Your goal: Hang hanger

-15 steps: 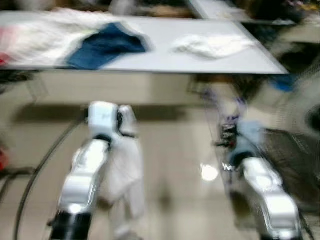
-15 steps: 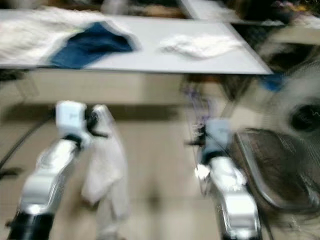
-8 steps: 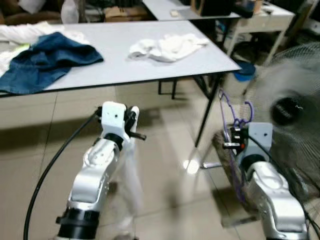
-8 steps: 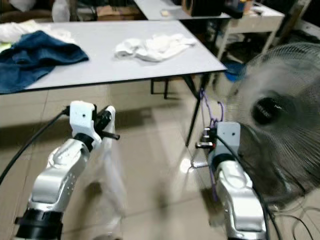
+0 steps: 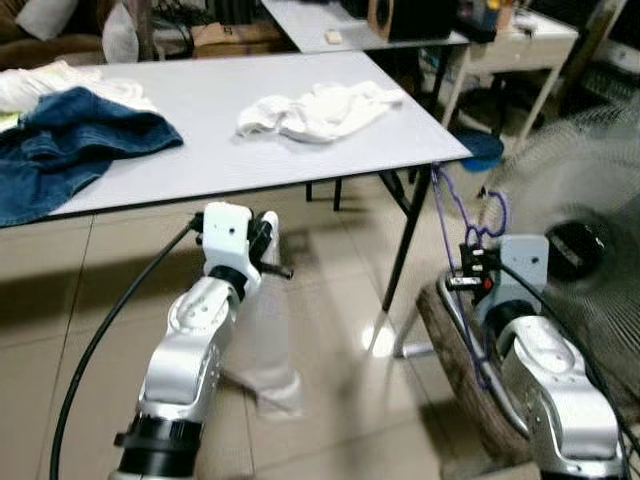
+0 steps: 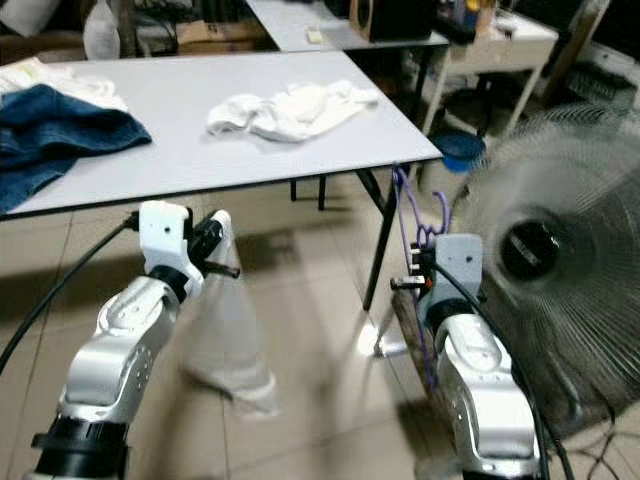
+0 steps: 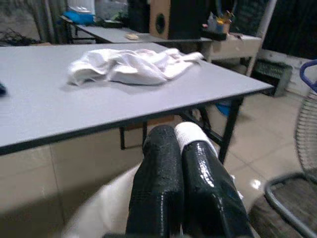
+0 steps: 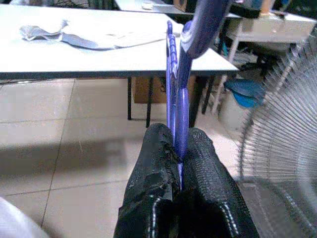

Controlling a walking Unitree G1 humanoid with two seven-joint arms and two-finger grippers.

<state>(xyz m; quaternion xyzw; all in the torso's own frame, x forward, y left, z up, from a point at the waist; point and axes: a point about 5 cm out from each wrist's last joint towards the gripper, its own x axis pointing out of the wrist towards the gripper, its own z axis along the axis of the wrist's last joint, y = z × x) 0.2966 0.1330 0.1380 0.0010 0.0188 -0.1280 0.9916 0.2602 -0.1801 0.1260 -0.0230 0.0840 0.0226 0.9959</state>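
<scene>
My right gripper [image 5: 468, 272] is shut on a purple hanger [image 5: 452, 205], held upright in front of me beside the table's right corner. In the right wrist view the hanger [image 8: 176, 74] rises from between the closed fingers [image 8: 158, 163]. My left gripper [image 5: 272, 240] is shut on a white garment [image 5: 265, 345] that hangs down to just above the tiled floor. The left wrist view shows the black fingers [image 7: 163, 168] pressed together with the white fabric [image 7: 190, 133] pinched between them.
A grey table [image 5: 200, 105] stands ahead with a white cloth [image 5: 315, 108] and a blue denim garment [image 5: 70, 145] on it. A standing fan [image 5: 575, 250] is close at my right. A black cable [image 5: 100, 340] trails along my left arm.
The camera has swung and steadied after heavy blur, so the table and fan sit differently in the picture. The hanging white garment has swung and flared at its lower end. Both grips are unchanged.
</scene>
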